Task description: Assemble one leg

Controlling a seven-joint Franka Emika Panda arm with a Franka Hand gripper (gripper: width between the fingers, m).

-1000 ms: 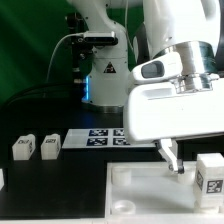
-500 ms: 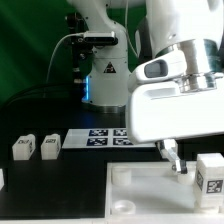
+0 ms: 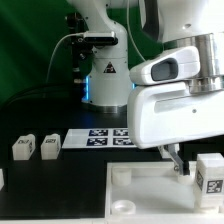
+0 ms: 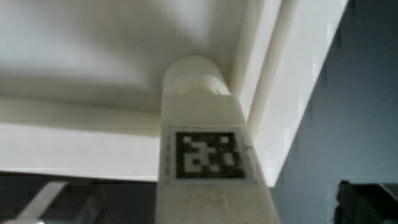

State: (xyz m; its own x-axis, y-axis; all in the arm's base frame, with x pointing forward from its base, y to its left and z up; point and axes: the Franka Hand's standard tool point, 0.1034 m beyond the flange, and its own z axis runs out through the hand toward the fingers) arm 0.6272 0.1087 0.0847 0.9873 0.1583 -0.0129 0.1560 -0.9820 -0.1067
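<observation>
In the wrist view one leg [image 4: 214,185], a white block with a square marker tag, stands with its far end in a corner socket of the large white panel [image 4: 89,60]. My gripper [image 4: 205,216] straddles this leg. Its dark fingers [image 4: 365,203] stand apart from the leg's sides, so it is open. In the exterior view the gripper [image 3: 175,163] hangs over the panel's [image 3: 140,188] near right corner, and the leg shows just right of the fingers. Two more legs [image 3: 22,147] [image 3: 50,146] lie at the exterior view's left.
The marker board [image 3: 98,137] lies behind the panel. A further white part [image 3: 2,178] shows at the exterior view's left edge. My own arm's base and cables [image 3: 100,70] stand at the back.
The hand has turned about its axis and shifted a little toward the exterior view's right. The fingers stay over the same panel corner. The loose legs have not moved.
</observation>
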